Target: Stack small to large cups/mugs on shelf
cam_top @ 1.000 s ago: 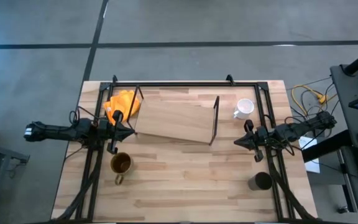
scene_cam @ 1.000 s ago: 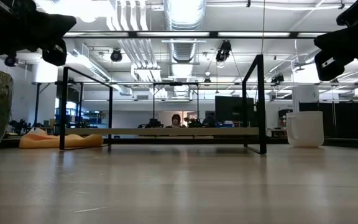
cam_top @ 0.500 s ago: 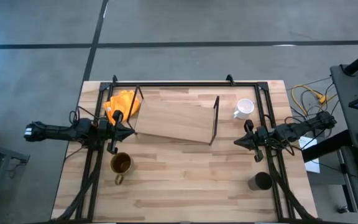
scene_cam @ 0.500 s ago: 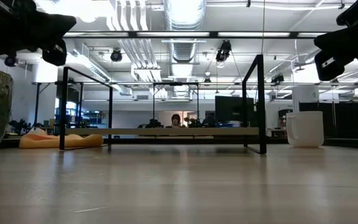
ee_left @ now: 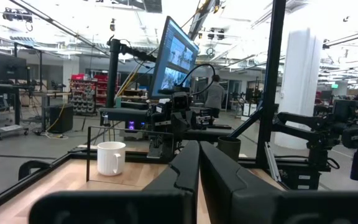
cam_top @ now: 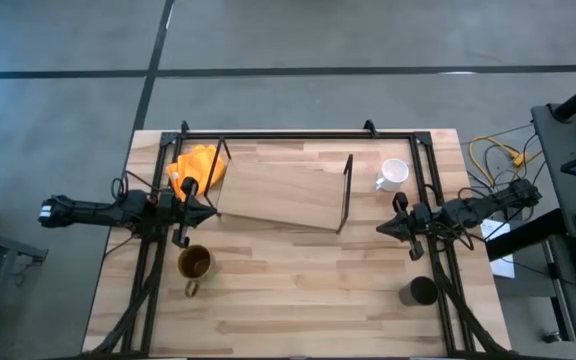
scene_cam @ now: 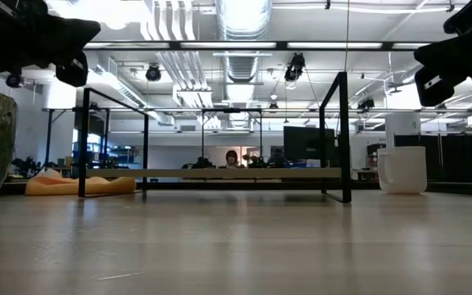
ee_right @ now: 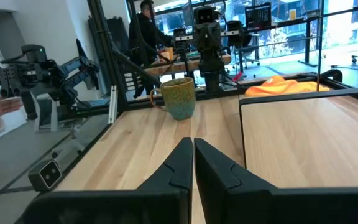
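Note:
The shelf [cam_top: 283, 195], a light-wood board with black wire end frames, lies at the table's far middle. The small white mug [cam_top: 393, 174] stands right of it, near the far right corner. The brown-amber mug [cam_top: 194, 264] stands at the near left, its handle toward the near edge. The dark mug [cam_top: 419, 292] stands at the near right. My left gripper [cam_top: 211, 209] hovers shut at the shelf's left end, above the table. My right gripper [cam_top: 380, 229] hovers shut just right of the shelf, between the white and dark mugs. Neither touches anything.
An orange cloth [cam_top: 195, 165] lies bunched at the far left corner, beside the shelf. A black frame [cam_top: 298, 133] runs along the table's far edge and down both sides. Bare tabletop [cam_top: 303, 290] spreads across the near middle. People show in the room beyond.

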Controlling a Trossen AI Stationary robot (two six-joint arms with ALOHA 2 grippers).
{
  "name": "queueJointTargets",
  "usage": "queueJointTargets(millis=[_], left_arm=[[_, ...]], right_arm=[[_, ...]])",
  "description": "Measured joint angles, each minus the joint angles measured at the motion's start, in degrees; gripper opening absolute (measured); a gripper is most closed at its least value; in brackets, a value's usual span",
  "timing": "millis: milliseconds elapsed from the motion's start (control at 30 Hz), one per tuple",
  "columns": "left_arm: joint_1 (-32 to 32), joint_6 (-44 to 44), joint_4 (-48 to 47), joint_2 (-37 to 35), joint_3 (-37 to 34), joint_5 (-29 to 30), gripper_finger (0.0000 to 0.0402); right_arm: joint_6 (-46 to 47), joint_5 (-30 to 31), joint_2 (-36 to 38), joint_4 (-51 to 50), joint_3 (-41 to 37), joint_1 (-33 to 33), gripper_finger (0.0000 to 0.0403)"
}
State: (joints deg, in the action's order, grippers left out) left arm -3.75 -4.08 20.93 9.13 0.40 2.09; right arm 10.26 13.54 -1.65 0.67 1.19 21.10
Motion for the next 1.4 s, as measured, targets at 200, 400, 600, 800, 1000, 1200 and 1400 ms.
queueJointTargets(millis=[200,400,600,800,1000,1200,1400], left_arm=[[-0.01,0.45,0.0,0.0,0.0,0.22,0.0],[0.0,0.13,0.0,0.0,0.0,0.24,0.0],[-0.04,-0.09,0.28,0.27,0.0,2.17,0.0],[0.02,-7.08,-0.1,0.56,2.69,10.66,0.0],[0.0,-1.27,-13.41,3.87,16.17,11.1,0.0],[0.01,-1.27,-41.16,13.98,31.69,19.36,0.0],[0.0,9.95,-42.9,21.28,38.58,21.72,0.0]], right_arm=[[0.76,0.0,0.0,0.02,0.0,0.0,0.0009],[2.34,0.29,0.0,5.33,0.0,0.0,0.0009],[5.48,-1.28,-0.04,15.54,0.61,-0.1,0.0009],[12.3,-0.47,-2.96,-9.44,12.5,-0.11,0.0009],[12.28,0.63,-12.28,-21.61,28.35,-0.11,0.0009],[12.19,1.54,-23.16,-37.46,40.59,-0.11,0.0009],[12.47,13.05,-31.55,-42.01,47.47,-0.11,0.0009]])
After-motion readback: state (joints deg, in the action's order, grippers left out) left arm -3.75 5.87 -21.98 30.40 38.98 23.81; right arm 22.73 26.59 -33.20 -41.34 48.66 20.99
